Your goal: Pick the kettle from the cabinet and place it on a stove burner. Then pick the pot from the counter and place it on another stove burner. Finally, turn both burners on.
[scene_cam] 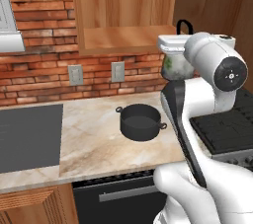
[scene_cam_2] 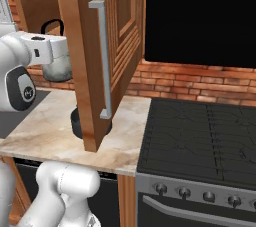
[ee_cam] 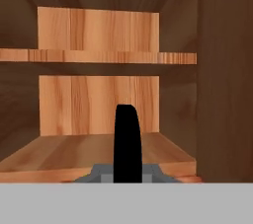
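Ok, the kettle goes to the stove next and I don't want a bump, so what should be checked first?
1. Shut end effector on whitish leaf-patterned kettle by its black arched handle: ok.
2. Kettle out of light-brown wooden cabinet: ok.
3. Path to black cooktop free: not ok, open wooden cabinet door stands between.
4. Cooktop grates bare: ok.
5. Dark round pot on marble counter, out of the way: ok.

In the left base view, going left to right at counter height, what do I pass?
Dark grey flat panel → bare stretch of marble-look counter → pot → the robot's white arm → black cooktop.
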